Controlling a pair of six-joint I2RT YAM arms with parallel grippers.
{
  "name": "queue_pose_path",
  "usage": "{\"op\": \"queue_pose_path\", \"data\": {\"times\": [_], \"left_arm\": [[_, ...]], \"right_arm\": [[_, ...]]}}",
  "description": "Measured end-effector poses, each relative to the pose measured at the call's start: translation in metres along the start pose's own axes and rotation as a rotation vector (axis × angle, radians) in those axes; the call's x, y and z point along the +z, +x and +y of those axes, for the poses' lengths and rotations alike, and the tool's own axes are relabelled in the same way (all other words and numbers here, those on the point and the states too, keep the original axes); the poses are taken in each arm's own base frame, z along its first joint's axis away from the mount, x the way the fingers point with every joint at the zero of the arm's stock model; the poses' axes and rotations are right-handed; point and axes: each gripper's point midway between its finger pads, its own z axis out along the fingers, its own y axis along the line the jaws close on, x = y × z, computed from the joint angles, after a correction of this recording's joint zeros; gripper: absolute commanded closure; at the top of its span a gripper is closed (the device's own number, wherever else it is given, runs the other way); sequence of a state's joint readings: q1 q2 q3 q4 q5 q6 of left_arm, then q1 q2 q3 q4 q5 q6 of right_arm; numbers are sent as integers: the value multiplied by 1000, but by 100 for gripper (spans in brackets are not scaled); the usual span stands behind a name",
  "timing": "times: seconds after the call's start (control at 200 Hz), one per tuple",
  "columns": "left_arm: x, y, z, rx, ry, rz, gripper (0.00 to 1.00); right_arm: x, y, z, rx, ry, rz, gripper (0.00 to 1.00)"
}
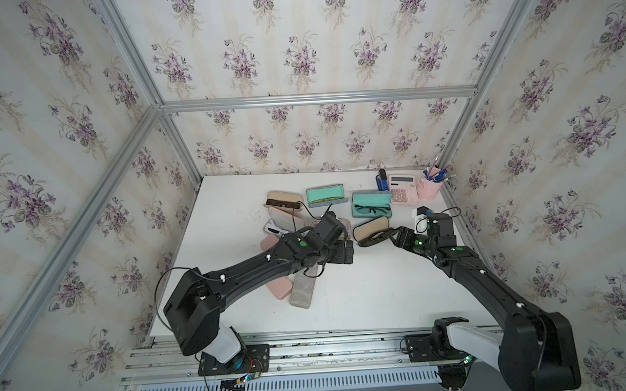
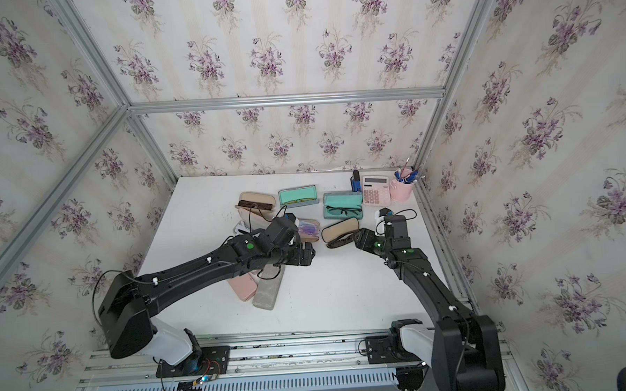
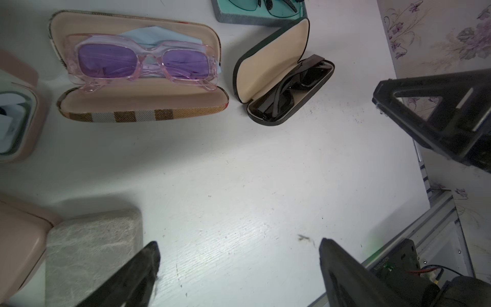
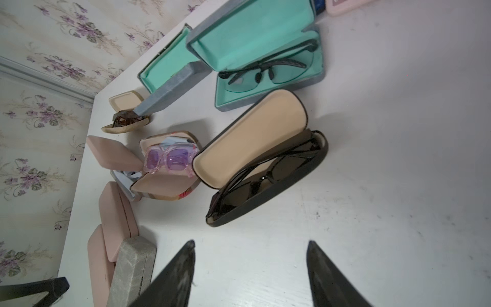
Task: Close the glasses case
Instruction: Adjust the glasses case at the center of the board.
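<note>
Open plaid case (image 3: 140,106) holding purple glasses (image 3: 140,63), beside an open black case (image 3: 273,61); nearer, the left pincer (image 3: 239,245), jaws wide apart, over the white tabletop (image 3: 239,172).

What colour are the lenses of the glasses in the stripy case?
The lenses are purple, in a pink frame. The left wrist view shows them best.

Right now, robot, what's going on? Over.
Left gripper open, empty. Right gripper open, empty, facing black case. Case open, sunglasses inside. Nothing between.
</note>
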State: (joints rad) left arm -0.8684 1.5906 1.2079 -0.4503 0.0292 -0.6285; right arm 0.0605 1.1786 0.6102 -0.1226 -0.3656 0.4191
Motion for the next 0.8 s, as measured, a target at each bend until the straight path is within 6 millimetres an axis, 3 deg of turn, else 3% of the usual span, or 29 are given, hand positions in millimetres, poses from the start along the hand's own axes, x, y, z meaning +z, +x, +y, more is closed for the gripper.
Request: {"op": "queue_pose_path", "data": {"times": [0.135,0.39,0.804], "left_arm": [[15,2,-8,-28,46,26,5],[19,1,-3,-59,69,24,5],[8,12,16,-82,61,27,5]], "right_arm": [[20,-5,-21,70,6,29,35],[44,-28,-27,92,-15,25,39],[65,-11,-47,127,9,78,51]]}}
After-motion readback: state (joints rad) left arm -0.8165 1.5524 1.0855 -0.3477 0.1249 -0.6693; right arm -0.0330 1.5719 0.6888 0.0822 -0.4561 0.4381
